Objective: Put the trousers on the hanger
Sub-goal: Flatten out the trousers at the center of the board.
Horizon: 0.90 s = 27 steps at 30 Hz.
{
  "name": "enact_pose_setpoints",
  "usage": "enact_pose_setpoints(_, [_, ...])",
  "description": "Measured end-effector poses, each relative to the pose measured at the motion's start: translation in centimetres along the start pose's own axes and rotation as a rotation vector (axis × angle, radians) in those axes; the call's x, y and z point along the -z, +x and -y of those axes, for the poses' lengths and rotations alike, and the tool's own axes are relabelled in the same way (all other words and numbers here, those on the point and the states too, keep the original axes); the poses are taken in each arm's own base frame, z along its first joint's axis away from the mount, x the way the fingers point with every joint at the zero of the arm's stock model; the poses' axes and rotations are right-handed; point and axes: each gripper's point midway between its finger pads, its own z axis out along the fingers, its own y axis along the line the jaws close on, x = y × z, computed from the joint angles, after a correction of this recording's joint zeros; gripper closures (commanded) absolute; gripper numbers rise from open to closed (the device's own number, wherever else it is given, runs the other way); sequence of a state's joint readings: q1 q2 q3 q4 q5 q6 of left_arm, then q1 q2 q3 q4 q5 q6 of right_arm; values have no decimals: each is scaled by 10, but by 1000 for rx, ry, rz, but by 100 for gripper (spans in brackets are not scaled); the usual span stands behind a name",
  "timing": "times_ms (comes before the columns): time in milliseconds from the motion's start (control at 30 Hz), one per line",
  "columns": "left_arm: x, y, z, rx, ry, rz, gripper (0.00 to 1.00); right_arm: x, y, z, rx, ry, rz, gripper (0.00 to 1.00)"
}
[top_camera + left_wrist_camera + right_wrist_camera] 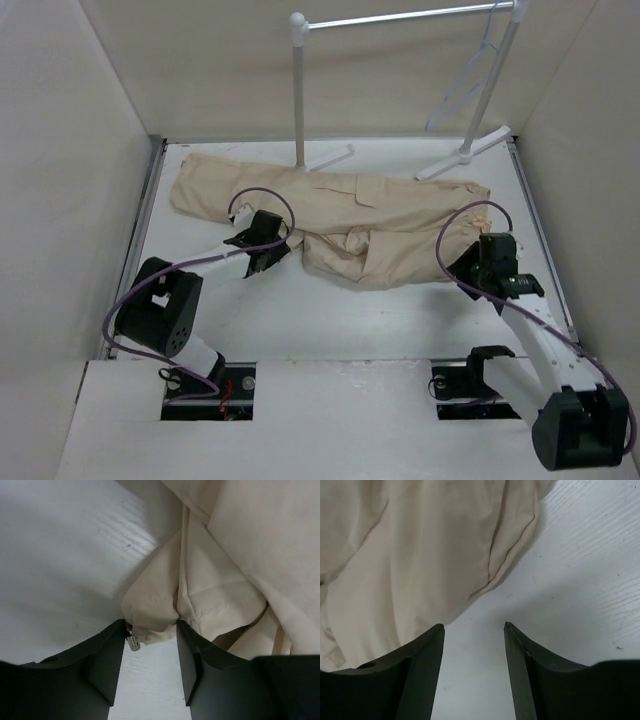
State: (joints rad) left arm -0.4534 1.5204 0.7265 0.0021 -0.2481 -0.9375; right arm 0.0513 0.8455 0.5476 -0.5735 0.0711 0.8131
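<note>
Trousers [215, 575] bunch between jaws of the left tool [151, 628].

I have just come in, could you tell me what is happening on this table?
Two robot arms are working on beige cloth trousers lying crumpled on the white table. The left gripper has a fold of their near edge between its fingers; whether it pinches is unclear. The right gripper stands open over bare table beside them. The thin pale triangular hanger hangs on the white rack behind, untouched.
</note>
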Motion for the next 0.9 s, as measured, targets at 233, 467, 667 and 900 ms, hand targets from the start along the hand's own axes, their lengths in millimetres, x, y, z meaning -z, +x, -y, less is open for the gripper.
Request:
enact_pose_setpoints(233, [1,-2,6,13,22,-4,99,-54,-2,26,-82,153,-63,62])
enact_pose_setpoints(467, [95,-64,12,128,191,146,100,-78,-21,14,-101,141,-42,95])
enact_pose_setpoints(667, [187,-105,-18,227,244,270,100,-75,-44,11,-148,121,20,100])
enact_pose_setpoints(900, [279,-160,-55,334,142,429,100,-40,-80,1,-211,54,141,100])
